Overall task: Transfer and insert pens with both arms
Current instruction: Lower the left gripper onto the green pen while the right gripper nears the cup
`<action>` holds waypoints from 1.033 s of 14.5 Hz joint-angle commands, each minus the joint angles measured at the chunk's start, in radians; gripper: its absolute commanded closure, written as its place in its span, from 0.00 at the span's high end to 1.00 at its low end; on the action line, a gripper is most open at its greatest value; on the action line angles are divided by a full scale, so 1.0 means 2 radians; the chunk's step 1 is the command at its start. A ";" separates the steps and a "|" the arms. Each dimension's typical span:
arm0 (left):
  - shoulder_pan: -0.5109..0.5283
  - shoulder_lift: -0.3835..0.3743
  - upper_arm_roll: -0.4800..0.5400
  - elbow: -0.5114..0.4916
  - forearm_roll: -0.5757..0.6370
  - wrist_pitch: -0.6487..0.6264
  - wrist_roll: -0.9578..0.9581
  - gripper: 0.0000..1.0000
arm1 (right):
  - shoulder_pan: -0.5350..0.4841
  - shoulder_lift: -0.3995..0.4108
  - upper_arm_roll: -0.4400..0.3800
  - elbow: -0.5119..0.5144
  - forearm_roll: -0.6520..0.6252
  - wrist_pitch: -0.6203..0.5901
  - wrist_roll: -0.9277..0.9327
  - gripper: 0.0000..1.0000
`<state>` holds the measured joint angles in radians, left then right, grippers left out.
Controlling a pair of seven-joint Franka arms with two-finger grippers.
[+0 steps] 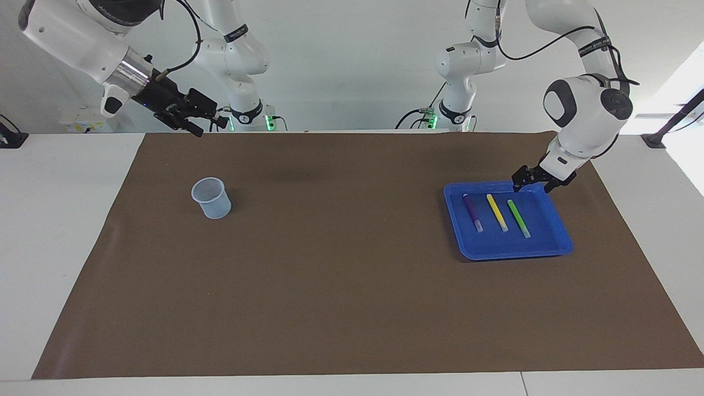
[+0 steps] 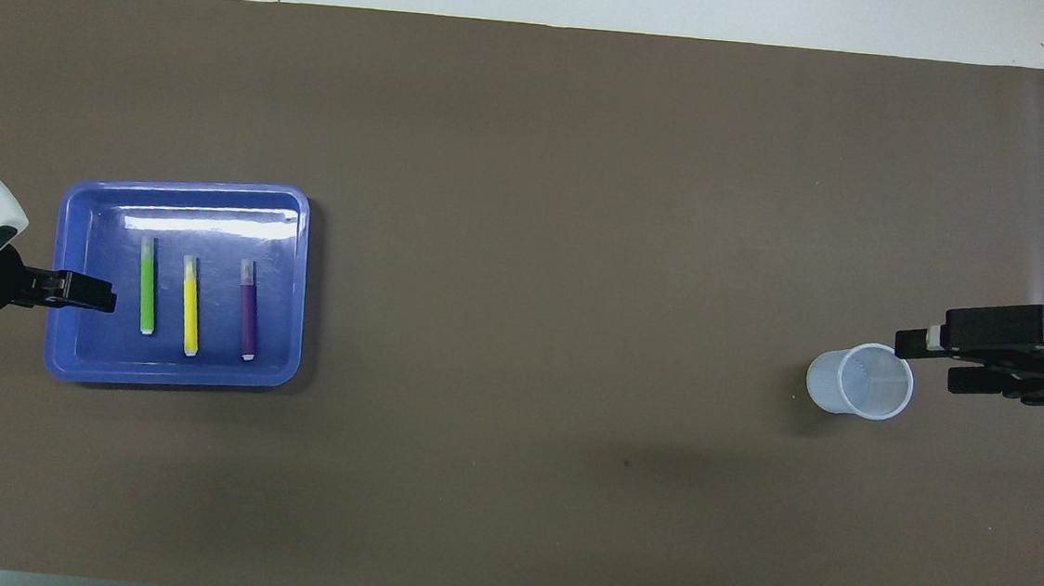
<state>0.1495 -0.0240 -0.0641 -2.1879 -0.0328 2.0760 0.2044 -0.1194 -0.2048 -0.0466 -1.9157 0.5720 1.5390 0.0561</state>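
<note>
My left tool hangs low over the edge of the blue tray that lies nearest the robots, at the corner toward the left arm's end of the surface; it carries nothing, and its fingers stand wide apart. In the overhead view the same tool overlaps the tray's outer wall, just beside the green pen. Three pens lie side by side in the tray, apart from one another: the green pen closest to the left arm's end, the yellow pen in the middle, the purple pen toward the centre of the surface. My right tool waits raised at the right arm's end, above the brown mat, about midway between its front and back; its fingers show a gap between them and hold nothing. A clear plastic cup stands upright on the mat, well apart from the tray.
</note>
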 commanded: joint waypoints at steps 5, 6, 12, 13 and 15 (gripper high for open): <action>-0.010 0.023 0.001 0.000 0.000 0.056 0.034 1.00 | -0.002 -0.012 0.004 -0.016 0.013 0.013 0.005 1.00; -0.007 0.027 0.001 0.008 0.000 0.047 0.035 1.00 | -0.002 -0.012 0.004 -0.015 0.013 0.014 0.005 1.00; -0.003 0.031 0.001 0.008 0.000 0.059 0.038 1.00 | -0.002 -0.012 0.005 -0.016 0.019 0.014 0.005 1.00; -0.003 0.034 0.001 0.007 0.000 0.064 0.038 1.00 | -0.002 -0.012 0.005 -0.016 0.019 0.014 0.004 1.00; -0.003 0.044 0.001 0.007 0.000 0.067 0.038 0.98 | -0.002 -0.013 0.006 -0.017 0.020 0.016 0.004 1.00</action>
<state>0.1388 0.0351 -0.0640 -2.1787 -0.0328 2.1837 0.2632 -0.1193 -0.2048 -0.0428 -1.9173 0.5853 1.5403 0.0561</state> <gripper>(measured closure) 0.009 0.000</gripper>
